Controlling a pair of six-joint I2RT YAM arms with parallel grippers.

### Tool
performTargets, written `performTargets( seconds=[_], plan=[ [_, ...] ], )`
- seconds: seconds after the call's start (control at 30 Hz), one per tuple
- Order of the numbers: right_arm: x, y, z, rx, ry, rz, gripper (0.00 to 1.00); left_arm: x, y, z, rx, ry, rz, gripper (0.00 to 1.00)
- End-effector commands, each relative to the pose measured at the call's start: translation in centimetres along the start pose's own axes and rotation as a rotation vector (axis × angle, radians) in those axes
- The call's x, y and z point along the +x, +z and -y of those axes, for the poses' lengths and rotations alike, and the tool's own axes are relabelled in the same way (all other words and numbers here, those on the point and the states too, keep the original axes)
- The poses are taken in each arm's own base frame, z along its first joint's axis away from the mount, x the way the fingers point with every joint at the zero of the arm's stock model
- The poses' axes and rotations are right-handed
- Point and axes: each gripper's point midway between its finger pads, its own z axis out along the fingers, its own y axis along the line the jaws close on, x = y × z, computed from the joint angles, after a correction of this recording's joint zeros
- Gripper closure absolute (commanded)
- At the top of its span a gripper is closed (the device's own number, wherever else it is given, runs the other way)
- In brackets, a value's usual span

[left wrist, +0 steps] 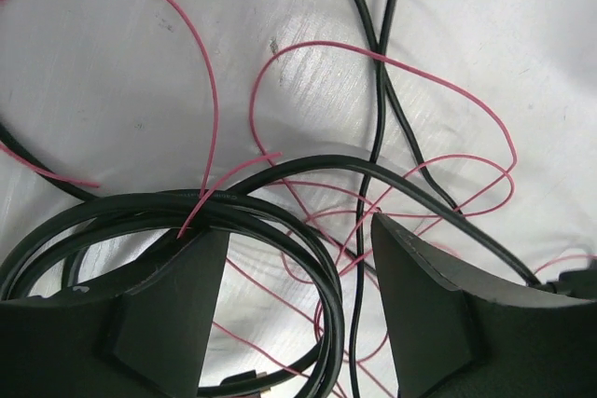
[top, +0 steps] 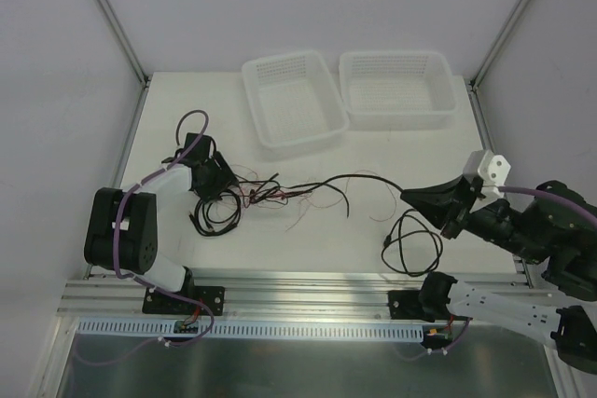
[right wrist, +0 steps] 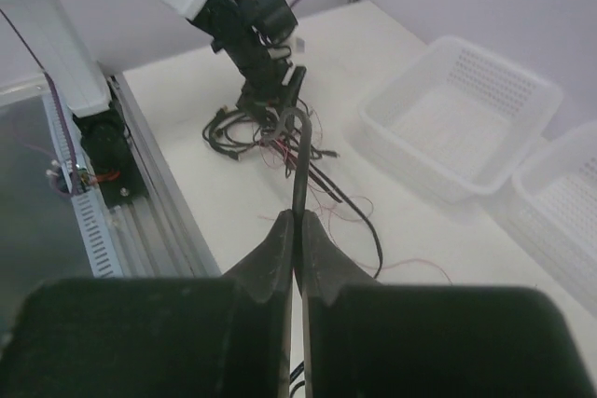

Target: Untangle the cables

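A white bench (top: 308, 240) is sitting between pale walls, with a left mesh basket (top: 298, 142) and a right mesh basket (top: 396, 120) standing side by side at its far edge. The cables (top: 244, 195) are lying in a knot on the left half of the bench, black loops mixed with fine red wires (left wrist: 448, 100). The left arm (top: 140, 216) is reaching down over that knot. Its jaws are standing released, with one finger (left wrist: 177, 314) on each side of a bundle of black loops (left wrist: 280, 216), and nothing is being pinched. One black cable (top: 359, 177) is stretching out of the knot across the middle of the bench to the right arm (top: 522, 226), whose jaws are clenching it at their tips. In the right wrist view this cable is rising from the closed tips and bending over in a hook toward the knot. A loose black coil (top: 412, 241) is lying on the bench just below the right jaws, near the front edge, well apart from the knot
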Motion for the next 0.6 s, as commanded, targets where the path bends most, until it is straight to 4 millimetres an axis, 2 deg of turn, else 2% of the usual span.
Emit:
performTargets(
  seconds=[0.0,0.13,0.23,0.33,0.37,0.43,0.47,0.53,0.57],
  plan=[
    [-7.2,-0.8,-1.2,-0.084,-0.032,0.234,0.99,1.8,0.6,-3.2,-0.106,0.007,-0.052,0.36],
    [-10.7,-1.8,1.1,0.038,-0.038,0.362,0.99,2.0,-0.4,-3.0,-0.074,0.005,-0.034,0.35],
    [-13.3,-2.8,1.6,0.063,-0.025,0.470,0.99,2.5,-1.3,-2.3,-0.014,0.011,-0.041,0.31],
    [-12.9,-0.8,1.3,0.049,-0.023,0.406,0.99,3.1,-3.2,-0.9,0.087,0.029,-0.032,0.24],
    [-11.2,1.5,1.0,0.043,-0.029,0.314,0.99,3.2,-3.8,-0.5,0.116,0.041,-0.025,0.23],
    [-8.8,3.7,0.9,0.049,-0.011,0.197,0.99,3.7,-6.1,1.1,0.237,0.080,-0.003,0.18],
    [-6.1,5.3,0.8,0.051,-0.006,0.092,0.99,3.5,-8.0,2.2,0.310,0.110,0.043,0.14],
    [-2.9,7.9,0.1,0.041,0.041,-0.005,0.99,4.8,-9.8,3.5,0.405,0.178,0.052,0.10],
    [-0.2,9.4,-0.4,0.029,0.055,-0.058,0.99,4.9,-11.5,4.3,0.466,0.226,0.100,0.07]
  ],
)
